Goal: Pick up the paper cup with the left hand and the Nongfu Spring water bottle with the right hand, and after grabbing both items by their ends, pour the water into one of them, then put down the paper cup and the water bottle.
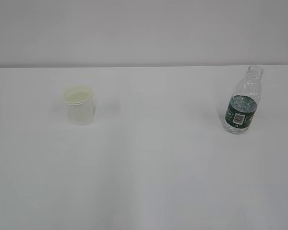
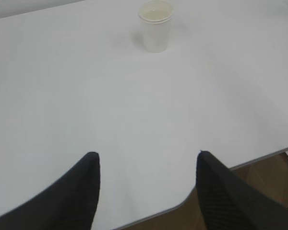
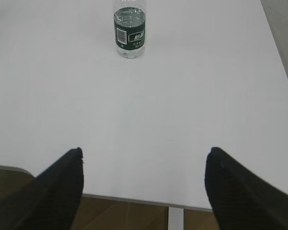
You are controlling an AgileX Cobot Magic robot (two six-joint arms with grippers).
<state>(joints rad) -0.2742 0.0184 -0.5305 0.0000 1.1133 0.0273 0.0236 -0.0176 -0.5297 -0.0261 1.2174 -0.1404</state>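
The paper cup (image 1: 79,105) stands upright on the white table (image 1: 149,172), on the left side of the exterior view, open mouth up, cream inside showing. Whether there is liquid in it can't be told from here. The Nongfu Spring water bottle (image 1: 242,101) stands upright well apart from it, on the right side of the table, no cap on the neck, dark green label band w/ the white barcode patch facing the camera. The clear ribbed body looks mostly empty above the label; the water level can't be read.

Neither arm shows in the exterior view — only the wrist views catch the grippers.

In the left wrist view the left hand (image 2: 148,160) hangs well above the near edge of the table, its two black fingers (image 2: 81,191) spread apart w/ bare tabletop between them and nothing held. The cup sits far ahead near the top of that view, a bit right of centre, not touching anything.

In the right wrist view the right hand (image 3: 145,155) is likewise back at the near table edge, fingers (image 3: 62,187) spread wide — wider than the left pair — and empty. The bottle stands far ahead at the top of that view, left of centre, label toward the camera, its neck cut off by the frame. Brown floor (image 3: 129,215) shows below the table edge.
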